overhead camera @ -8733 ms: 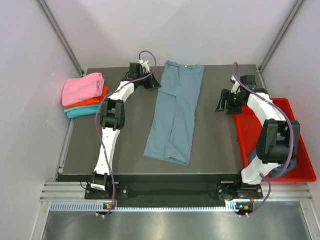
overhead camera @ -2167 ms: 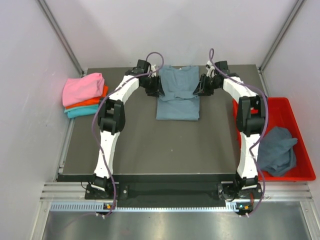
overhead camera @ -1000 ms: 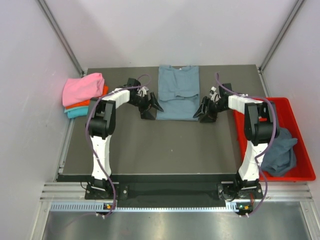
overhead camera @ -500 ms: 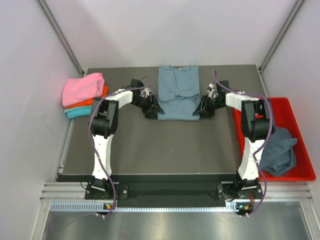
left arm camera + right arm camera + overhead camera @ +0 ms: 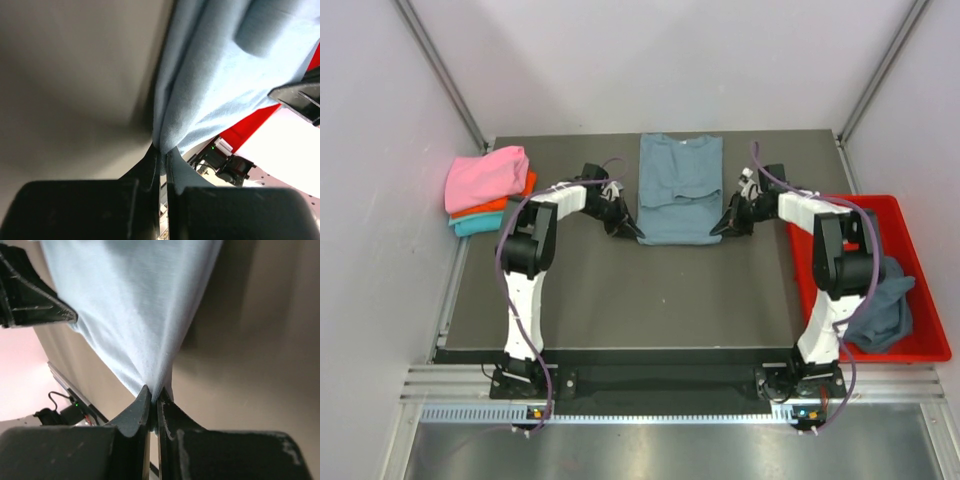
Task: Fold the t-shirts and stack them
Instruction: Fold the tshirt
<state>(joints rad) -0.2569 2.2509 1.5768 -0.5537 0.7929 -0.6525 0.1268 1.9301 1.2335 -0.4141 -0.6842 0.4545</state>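
Clamped thinly on the near corners of the folded slate blue-grey cotton t-shirt, lying at the far middle of the dark table: left tool on the left corner, right tool on the right. Likely to lose a corner if lifted unevenly, leaving a skewed fold. Could also catch only the top layer and pull the folds apart.

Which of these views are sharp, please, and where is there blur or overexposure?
Top external: sharp, evenly lit, folded blue-grey t-shirt crisp. Left wrist: near fingers and table blurred, lower right washed out. Right wrist: shirt weave clearer, lower left overexposed.
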